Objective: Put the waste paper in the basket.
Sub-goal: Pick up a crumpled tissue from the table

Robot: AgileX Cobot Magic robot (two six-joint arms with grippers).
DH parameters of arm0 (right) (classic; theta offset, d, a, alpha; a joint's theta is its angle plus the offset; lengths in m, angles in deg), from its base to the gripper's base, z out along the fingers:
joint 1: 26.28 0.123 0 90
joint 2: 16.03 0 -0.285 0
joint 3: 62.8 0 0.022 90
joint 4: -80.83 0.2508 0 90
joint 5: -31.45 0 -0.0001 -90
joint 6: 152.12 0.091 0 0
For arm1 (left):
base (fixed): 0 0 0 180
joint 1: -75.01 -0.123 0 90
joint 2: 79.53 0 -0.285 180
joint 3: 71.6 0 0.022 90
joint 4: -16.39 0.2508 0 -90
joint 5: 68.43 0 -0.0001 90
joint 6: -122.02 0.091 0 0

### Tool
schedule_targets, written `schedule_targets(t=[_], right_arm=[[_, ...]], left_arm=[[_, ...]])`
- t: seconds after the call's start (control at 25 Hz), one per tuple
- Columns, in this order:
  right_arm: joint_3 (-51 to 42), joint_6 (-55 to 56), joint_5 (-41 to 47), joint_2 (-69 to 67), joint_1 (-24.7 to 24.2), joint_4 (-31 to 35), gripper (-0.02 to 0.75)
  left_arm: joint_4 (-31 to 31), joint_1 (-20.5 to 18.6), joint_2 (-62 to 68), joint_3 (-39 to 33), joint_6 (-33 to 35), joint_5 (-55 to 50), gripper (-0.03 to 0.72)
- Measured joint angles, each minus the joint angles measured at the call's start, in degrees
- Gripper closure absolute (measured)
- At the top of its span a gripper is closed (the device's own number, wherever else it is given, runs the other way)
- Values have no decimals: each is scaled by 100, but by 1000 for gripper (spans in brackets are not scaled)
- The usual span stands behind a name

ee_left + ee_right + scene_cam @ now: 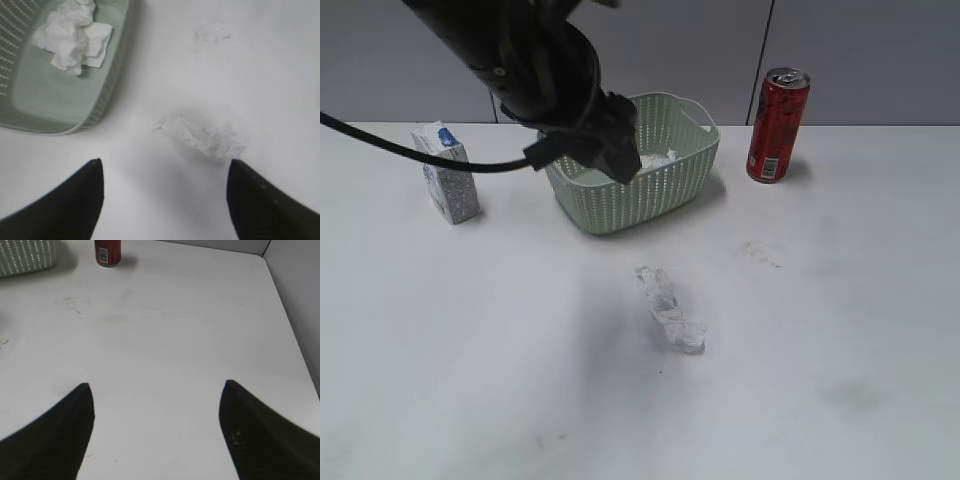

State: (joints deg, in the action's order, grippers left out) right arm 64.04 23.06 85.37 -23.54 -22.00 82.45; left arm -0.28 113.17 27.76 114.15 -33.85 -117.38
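hovering wide open and empty, the left gripper [165, 172] has the crumpled waste paper [202, 137] just ahead on the tabletop [270, 75], long axis slanting across its jaws. the basket [107, 92] sits beside, one wad inside. the right gripper [156, 390], also spread, is farther.

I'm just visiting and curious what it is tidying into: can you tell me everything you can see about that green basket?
The basket is pale green, seemingly plastic, with perforated lattice walls, rounded corners and a smooth solid floor. It stands upright on the white table, toward the back, between a small blue-and-white carton on its left and a red can on its right, touching neither. One crumpled white paper already lies inside. A second piece lies on the table in front. The left arm hangs over its left rim.
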Motion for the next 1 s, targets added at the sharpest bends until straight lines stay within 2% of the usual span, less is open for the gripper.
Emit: schedule_targets(t=[0.36,1.0], right_arm=[[0,0,0,0,0,0,149],[0,0,0,0,11,-2,149]], left_arm=[[209,626,1204,0,0,165,106],[118,701,2475,5,0,1274,108]])
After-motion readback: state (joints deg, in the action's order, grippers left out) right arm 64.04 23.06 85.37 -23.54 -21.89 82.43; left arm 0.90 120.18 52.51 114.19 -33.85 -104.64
